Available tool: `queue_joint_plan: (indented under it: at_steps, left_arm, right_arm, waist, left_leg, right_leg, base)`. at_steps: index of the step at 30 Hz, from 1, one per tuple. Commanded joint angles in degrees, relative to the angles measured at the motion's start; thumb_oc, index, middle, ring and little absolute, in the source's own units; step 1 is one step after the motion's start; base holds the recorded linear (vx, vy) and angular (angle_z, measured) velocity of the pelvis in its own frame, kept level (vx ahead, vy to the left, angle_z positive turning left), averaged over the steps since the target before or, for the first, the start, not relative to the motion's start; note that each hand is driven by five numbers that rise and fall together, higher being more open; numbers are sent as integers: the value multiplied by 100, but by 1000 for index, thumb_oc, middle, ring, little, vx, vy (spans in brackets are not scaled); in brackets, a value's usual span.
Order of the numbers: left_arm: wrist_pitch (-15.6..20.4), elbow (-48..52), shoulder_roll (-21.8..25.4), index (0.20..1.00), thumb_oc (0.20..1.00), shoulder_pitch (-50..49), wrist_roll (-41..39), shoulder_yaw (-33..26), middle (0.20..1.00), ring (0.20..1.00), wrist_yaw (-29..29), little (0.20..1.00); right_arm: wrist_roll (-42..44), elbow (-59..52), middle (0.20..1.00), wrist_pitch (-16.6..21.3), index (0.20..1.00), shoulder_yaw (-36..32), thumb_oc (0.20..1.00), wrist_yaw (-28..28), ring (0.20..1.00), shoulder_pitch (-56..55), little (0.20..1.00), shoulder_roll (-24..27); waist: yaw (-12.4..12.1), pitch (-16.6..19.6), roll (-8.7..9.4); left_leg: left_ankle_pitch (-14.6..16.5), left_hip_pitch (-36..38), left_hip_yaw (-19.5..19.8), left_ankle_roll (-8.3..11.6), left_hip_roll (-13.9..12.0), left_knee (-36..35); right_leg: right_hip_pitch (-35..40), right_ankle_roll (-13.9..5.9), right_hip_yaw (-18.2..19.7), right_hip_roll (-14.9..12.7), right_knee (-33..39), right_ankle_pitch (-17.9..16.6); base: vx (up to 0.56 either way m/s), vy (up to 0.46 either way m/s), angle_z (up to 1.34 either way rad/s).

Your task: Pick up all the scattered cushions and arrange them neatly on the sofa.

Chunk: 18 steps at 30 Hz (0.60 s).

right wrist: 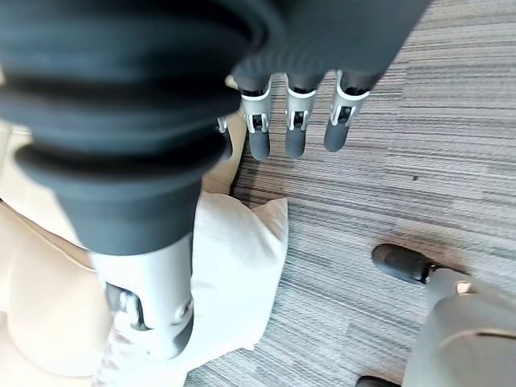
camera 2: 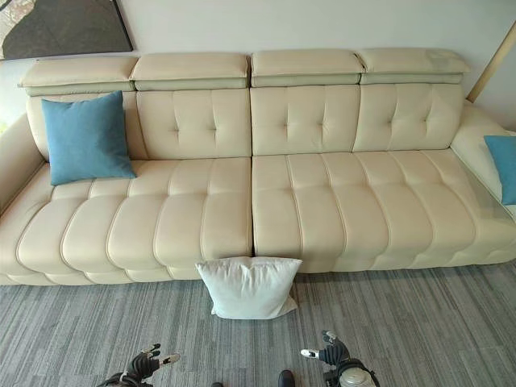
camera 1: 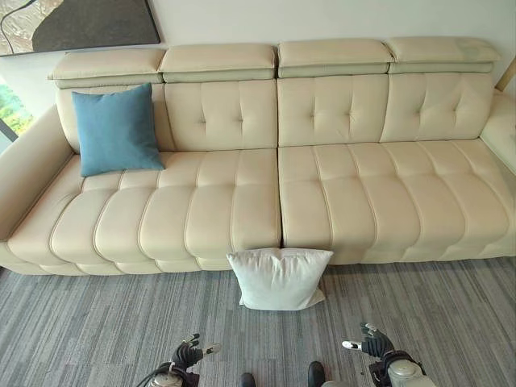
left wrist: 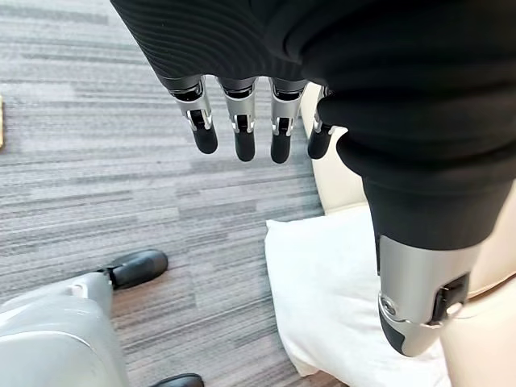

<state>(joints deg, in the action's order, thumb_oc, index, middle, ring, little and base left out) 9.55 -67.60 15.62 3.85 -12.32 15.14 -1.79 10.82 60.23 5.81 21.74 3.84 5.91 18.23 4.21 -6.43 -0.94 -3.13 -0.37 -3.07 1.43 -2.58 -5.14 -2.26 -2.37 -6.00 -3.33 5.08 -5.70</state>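
A white cushion (camera 1: 279, 278) leans upright on the grey carpet against the front of the cream sofa (camera 1: 322, 185), near its middle seam. A blue cushion (camera 1: 116, 130) stands against the backrest at the sofa's left end. Another blue cushion (camera 2: 504, 165) lies on the sofa's right end. My left hand (camera 1: 190, 352) and right hand (camera 1: 372, 343) hover low over the carpet, short of the white cushion, one on each side. Both are open with straight fingers (left wrist: 240, 129) and hold nothing. The white cushion (right wrist: 234, 274) shows past each hand in the wrist views.
Grey striped carpet (camera 1: 97, 330) stretches in front of the sofa. A dark framed picture (camera 1: 81, 22) hangs on the wall above the left end. A window shows at the far left.
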Motion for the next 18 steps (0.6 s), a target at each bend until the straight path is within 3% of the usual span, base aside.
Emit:
queue_joint_plan:
  at_steps: [1,5,8,14,18]
  left_arm:
    - [181,-61,235,1000,1000,991,47,219,1000,1000,-214,1000]
    - [249,-151,801,1000,1000,1893,-88,439,1000,1000,-391,1000]
    - [258,-262,1179,1000,1000,2361,-21,538,1000,1000,-465,1000]
    - [264,-350,1478,1000,1000,2854,114,600,1000,1000,-618,1000]
    - [280,-303,1587,1000,1000,2910,121,547,1000,1000,-764,1000]
  right_arm:
    - [-16,-127,1000,197,1000,80,1000,277,1000,1058,1000,267]
    - [65,-72,1000,230,1000,387,1000,552,1000,2285,1000,564]
    - [175,13,1000,280,1000,513,1000,690,1000,2839,1000,699]
    - [300,154,1000,350,1000,593,1000,844,1000,3240,1000,621]
    - [343,52,1000,413,1000,633,1000,906,1000,3282,1000,570]
  waist:
    - [-25,-750,151]
    - [-36,-1079,243]
    - [0,-1194,266]
    - [33,-1332,263]
    - [71,-1404,252]
  left_leg:
    - [856,234,13,61,83,331]
    - [822,-1015,-73,118,77,1004]
    - [778,-1433,-69,151,45,1139]
    - [760,-1744,-23,197,15,1208]
    - [993,-1801,-98,288,14,1573]
  right_leg:
    - [-366,-329,247,-184,-393,546]
    - [-1434,-316,340,-252,-816,431]
    - [-1816,-323,366,-290,-951,413]
    - [-2186,-331,371,-287,-1101,457]
    - [-2216,-293,457,-238,-1287,654]
  base:
    - [-233,-33,-6]
    - [-168,-28,-5]
    - [-52,-11,-2]
    - [18,-23,0]
    - [64,-52,-2]
